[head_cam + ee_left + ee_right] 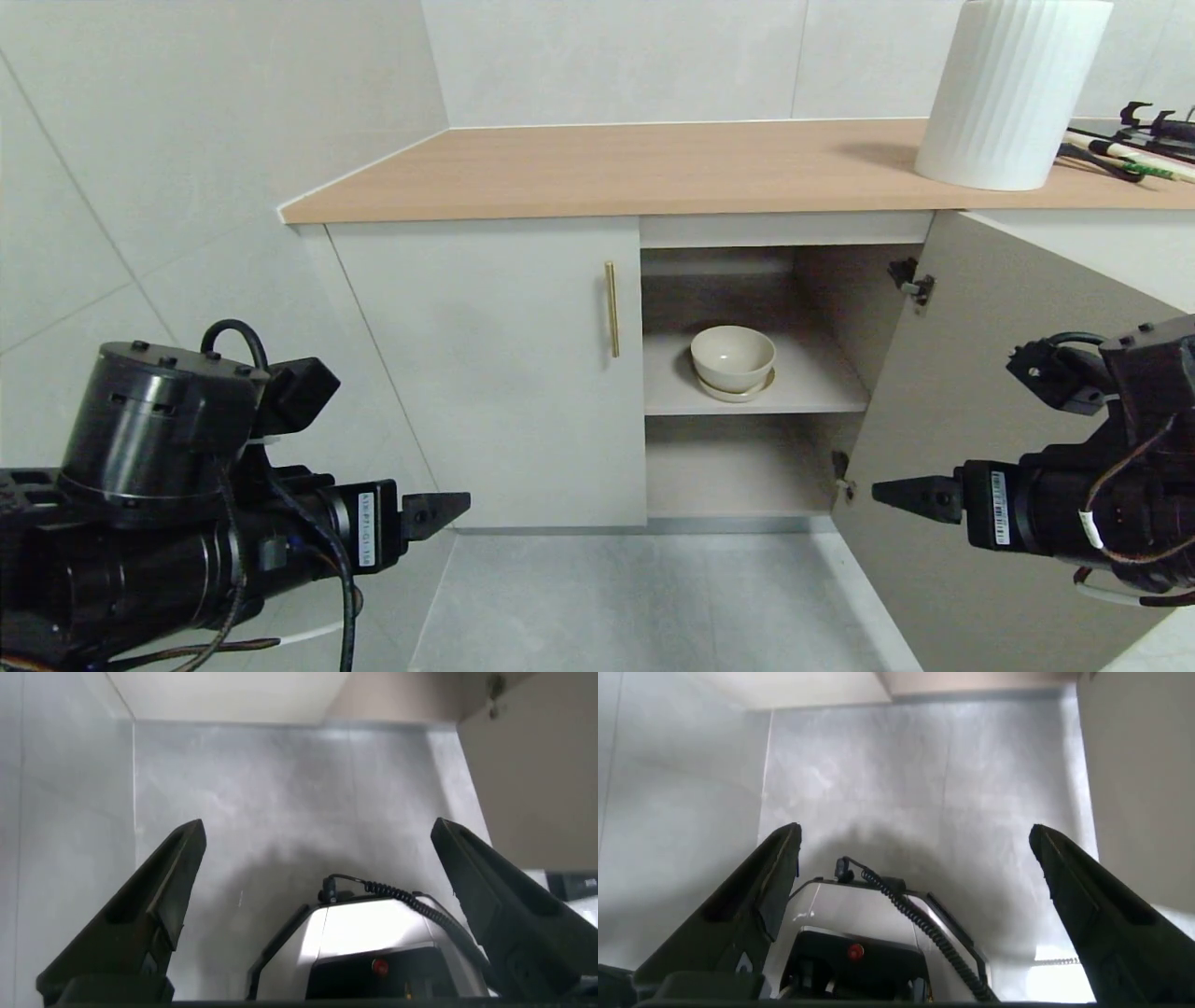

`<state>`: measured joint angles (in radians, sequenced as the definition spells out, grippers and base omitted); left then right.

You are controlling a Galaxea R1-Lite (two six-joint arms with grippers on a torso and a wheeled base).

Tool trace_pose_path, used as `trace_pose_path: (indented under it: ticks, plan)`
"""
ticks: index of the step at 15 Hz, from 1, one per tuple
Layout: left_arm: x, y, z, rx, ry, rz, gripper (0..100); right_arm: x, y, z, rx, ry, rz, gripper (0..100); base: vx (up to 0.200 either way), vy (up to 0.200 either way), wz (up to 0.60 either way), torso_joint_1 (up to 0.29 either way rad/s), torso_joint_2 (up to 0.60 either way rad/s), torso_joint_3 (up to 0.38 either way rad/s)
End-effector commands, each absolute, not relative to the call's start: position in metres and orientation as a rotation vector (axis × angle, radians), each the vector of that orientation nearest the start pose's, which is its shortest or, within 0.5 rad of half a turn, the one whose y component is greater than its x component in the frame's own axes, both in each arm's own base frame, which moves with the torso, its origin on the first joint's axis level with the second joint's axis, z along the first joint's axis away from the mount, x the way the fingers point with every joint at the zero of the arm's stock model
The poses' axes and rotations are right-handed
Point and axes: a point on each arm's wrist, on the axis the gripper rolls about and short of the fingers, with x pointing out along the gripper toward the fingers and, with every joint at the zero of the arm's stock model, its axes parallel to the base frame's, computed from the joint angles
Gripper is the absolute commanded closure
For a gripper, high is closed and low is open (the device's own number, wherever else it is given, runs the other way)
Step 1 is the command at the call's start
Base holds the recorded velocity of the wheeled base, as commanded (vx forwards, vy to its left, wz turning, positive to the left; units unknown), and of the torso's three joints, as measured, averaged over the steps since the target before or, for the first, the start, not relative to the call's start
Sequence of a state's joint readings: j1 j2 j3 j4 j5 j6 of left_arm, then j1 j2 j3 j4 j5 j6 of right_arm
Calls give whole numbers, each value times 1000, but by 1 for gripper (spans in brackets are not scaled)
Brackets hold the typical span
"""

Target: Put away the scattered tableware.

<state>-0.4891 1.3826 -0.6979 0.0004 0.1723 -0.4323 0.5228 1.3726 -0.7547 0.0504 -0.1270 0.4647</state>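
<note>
Arms matte black; left arm (pixel 140 569) has screw-topped cylinder (pixel 159 415), looped cables (pixel 233 329); white labels (pixel 366 541), probably barcodes, behind left end effector (pixel 448 511), right end effector (pixel 901 495).

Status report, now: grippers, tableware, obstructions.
Left gripper open, empty. Right gripper open, empty. Bowl on plate, on cabinet shelf. Door open, path to the shelf unblocked.

Setting: domestic kitchen. Indicators:
- Wood-grain counter (pixel 653 173) fitted into a corner, backed by large pale wall tiles (pixel 187 140).
- Base cabinet (pixel 485 373) under the counter, with a slim brass bar handle (pixel 611 309). The right-hand door (pixel 980 448) is swung open on hinges.
- Interior shelf (pixel 812 383) carrying a cream bowl (pixel 733 357) seated on a matching plate (pixel 738 390).
- White ribbed cylindrical container (pixel 1013 89) standing on the counter.
- Grey tiled floor (pixel 635 597).
</note>
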Motion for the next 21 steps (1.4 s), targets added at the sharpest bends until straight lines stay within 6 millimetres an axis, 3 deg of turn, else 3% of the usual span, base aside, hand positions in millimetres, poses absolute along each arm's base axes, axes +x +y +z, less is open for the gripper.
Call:
trace_pose_path:
  ticks: [1,14,21]
  plan:
    - [184,-94,177,-189,704,-157,0,182,102,190,227,713,223,0,-200,0,0,2,7,2]
    - [185,-94,176,-185,709,-156,0,180,101,191,227,707,226,0,-15,0,0,0,0,1]
    - [184,-94,176,-180,708,-157,0,144,81,204,49,781,273,0,0,-200,0,1,4,3]
